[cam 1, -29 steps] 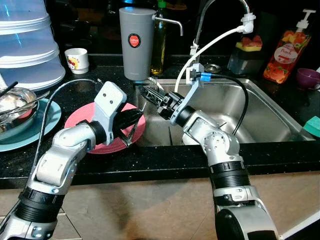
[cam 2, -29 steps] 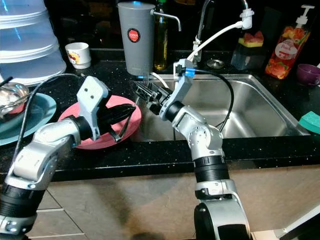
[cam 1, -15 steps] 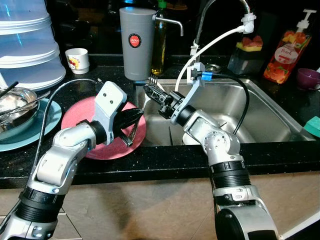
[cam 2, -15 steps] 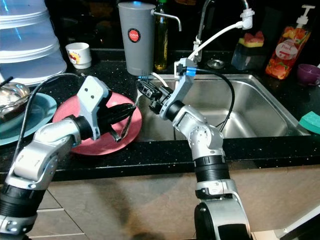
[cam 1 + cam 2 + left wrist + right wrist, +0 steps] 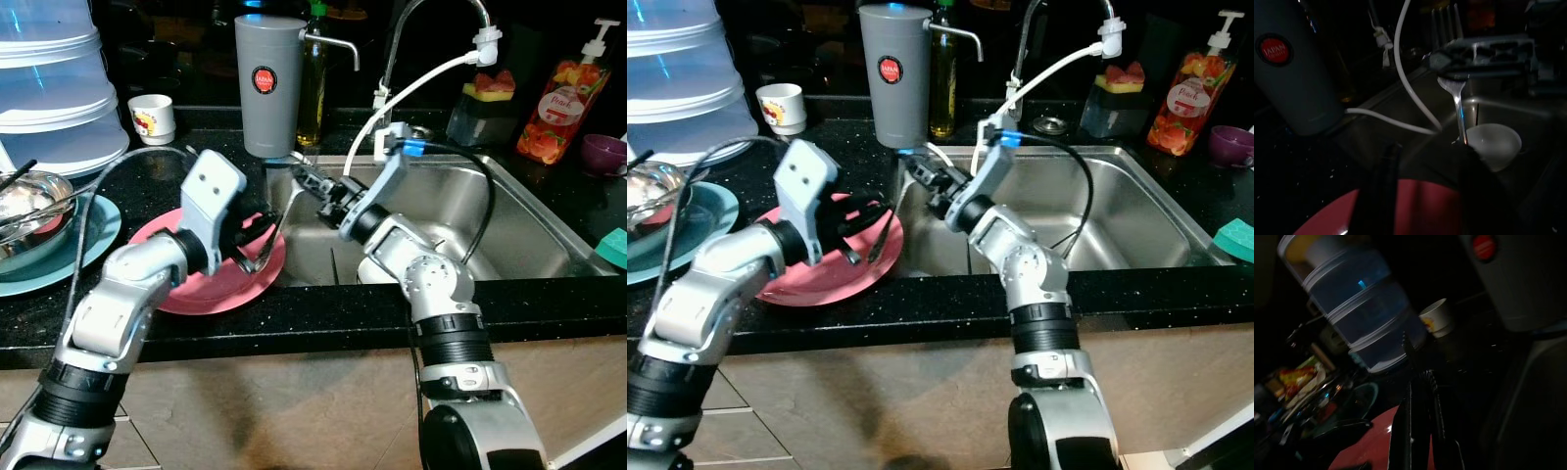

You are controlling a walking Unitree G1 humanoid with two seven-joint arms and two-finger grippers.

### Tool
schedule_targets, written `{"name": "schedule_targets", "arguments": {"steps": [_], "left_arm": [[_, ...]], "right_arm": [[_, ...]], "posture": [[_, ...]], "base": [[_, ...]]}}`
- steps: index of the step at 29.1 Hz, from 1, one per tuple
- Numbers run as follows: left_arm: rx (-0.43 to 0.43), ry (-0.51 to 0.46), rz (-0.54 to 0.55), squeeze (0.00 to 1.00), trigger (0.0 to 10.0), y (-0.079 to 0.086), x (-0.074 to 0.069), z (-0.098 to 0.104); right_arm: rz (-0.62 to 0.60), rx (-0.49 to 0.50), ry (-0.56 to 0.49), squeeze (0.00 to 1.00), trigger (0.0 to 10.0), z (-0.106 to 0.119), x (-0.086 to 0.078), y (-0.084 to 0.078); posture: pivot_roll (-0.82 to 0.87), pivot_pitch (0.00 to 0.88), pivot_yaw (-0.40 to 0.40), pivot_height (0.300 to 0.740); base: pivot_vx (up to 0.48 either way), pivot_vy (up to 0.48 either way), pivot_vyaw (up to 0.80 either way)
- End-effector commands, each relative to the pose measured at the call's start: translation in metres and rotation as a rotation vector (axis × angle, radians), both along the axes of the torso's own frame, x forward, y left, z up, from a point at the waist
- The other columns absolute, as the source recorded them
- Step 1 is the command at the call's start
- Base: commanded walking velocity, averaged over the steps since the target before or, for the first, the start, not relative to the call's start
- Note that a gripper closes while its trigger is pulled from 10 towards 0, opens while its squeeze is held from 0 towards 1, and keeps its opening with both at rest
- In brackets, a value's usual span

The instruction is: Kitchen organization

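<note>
A pink plate (image 5: 201,289) lies on the black counter just left of the sink (image 5: 509,211). My right gripper (image 5: 315,183) hangs over the sink's left rim, shut on a metal fork (image 5: 282,213) just below its tines. The fork's handle slants down towards the plate. My left gripper (image 5: 257,240) hovers over the plate's right side, open, and the handle's end reaches in beside its fingers (image 5: 1382,196). In the left wrist view the fork (image 5: 1459,112) hangs from the right gripper (image 5: 1479,54), with a white bowl (image 5: 1493,142) in the sink behind it.
A grey dispenser (image 5: 269,83), an oil bottle (image 5: 312,78) and the faucet (image 5: 431,20) stand behind. Stacked blue containers (image 5: 54,88), a small cup (image 5: 152,117) and a teal plate (image 5: 93,240) bearing a metal bowl sit at left. A soap bottle (image 5: 558,98) and a teal sponge (image 5: 612,245) are at right.
My right gripper has moved slightly right and tilted the fork so its handle points down at the left gripper. My left gripper has risen a little towards the handle's end.
</note>
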State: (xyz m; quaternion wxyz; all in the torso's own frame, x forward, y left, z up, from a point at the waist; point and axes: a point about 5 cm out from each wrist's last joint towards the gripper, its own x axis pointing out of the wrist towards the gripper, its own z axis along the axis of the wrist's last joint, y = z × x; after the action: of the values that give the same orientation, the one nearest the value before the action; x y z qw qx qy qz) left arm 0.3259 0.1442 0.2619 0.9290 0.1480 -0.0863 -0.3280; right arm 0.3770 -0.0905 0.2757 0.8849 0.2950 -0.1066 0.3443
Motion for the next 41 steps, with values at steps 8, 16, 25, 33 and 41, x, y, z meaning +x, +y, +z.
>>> {"name": "schedule_targets", "arguments": {"steps": [8, 16, 25, 33, 41], "left_arm": [[0.0, -0.043, 0.034, 0.0, 10.0, 0.002, 0.002, 0.005], [0.006, -0.021, 0.038, 0.0, 10.0, 0.002, 0.002, 0.001], [0.087, 0.19, -0.174, 0.0, 10.0, -0.017, -0.014, -0.025], [0.165, 0.295, -0.145, 0.0, 10.0, -0.01, -0.015, -0.037], [0.166, 0.292, -0.084, 0.0, 10.0, -0.004, -0.01, -0.033]], "right_arm": [[-0.345, 0.259, 0.039, 0.0, 0.0, 0.012, 0.018, -0.049], [-0.621, -0.016, -0.13, 0.0, 0.0, 0.007, 0.013, -0.062], [-0.534, -0.372, -0.326, 0.0, 0.0, -0.01, 0.007, -0.018], [-0.3, -0.581, -0.22, 0.0, 0.0, -0.046, 0.009, 0.005], [-0.144, -0.793, -0.075, 0.0, 0.0, -0.091, 0.005, 0.015]], "posture": [[0.14, 0.054, -0.009, 0.74], [0.14, 0.056, -0.009, 0.74], [0.14, 0.057, -0.007, 0.74], [0.13, 0.059, -0.008, 0.74], [0.14, 0.059, -0.01, 0.74]], "base": [[0.0, 0.0, 0.0], [0.0, 0.0, 0.0], [0.0, 0.0, 0.0], [0.0, 0.0, 0.0], [0.0, 0.0, 0.0]]}}
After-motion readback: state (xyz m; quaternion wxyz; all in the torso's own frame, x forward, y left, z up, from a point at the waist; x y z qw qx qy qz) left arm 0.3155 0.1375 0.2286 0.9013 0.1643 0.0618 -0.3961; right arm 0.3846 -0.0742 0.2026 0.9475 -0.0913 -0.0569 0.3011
